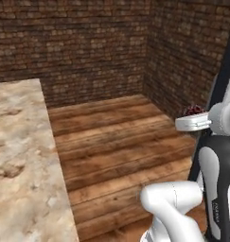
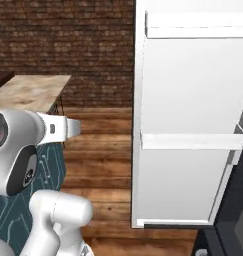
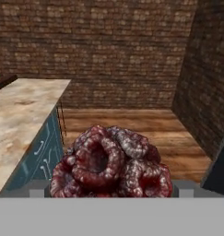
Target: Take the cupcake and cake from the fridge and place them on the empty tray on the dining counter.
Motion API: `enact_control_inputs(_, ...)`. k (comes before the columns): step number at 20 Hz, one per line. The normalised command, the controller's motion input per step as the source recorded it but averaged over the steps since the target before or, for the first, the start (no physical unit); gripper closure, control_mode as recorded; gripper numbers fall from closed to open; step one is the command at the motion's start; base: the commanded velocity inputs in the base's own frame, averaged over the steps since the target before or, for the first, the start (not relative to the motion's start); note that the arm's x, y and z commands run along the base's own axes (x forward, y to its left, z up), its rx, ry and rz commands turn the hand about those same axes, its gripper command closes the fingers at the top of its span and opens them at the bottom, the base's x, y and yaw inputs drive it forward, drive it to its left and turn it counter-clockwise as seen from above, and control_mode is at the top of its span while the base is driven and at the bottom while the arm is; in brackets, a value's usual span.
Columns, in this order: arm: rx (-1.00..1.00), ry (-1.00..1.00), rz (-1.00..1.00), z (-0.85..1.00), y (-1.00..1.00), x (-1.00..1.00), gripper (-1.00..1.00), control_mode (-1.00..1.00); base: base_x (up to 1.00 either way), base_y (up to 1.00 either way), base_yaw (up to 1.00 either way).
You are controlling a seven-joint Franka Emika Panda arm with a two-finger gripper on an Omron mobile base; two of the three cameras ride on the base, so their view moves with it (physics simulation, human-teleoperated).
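Cake point(image 3: 111, 161) sits right up against the lens at six o'clock, deep red with whitish specks, pinched between the gripper's point(image 3: 111, 191) wide-set fingers. Dining counter point(image 3: 21, 120) stretches off at nine o'clock, tray point(image 3: 5, 81) at its far end.

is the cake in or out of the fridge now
Out. The cake sits in the claw, over wood floor beside the counter, with brick wall behind it.
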Motion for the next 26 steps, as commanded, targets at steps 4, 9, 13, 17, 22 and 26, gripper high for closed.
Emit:
enact_control_inputs(4,0.0,0.0,0.0,0.0,0.0,0.0,1.0,1.0,0.81,0.27,0.28)
enact_control_inputs(9,0.0,0.0,0.0,0.0,0.0,0.0,1.0,1.0,1.0,0.0,0.0)
enact_control_inputs(13,0.0,0.0,0.0,0.0,0.0,0.0,1.0,1.0,1.0,0.06,0.0)
enact_control_inputs(17,0.0,0.0,0.0,0.0,0.0,0.0,1.0,1.0,1.0,0.03,0.0)
enact_control_inputs(22,0.0,0.0,0.0,0.0,0.0,0.0,1.0,1.0,1.0,0.1,0.02)
enact_control_inputs(26,0.0,0.0,0.0,0.0,0.0,0.0,1.0,1.0,1.0,0.0,0.24)
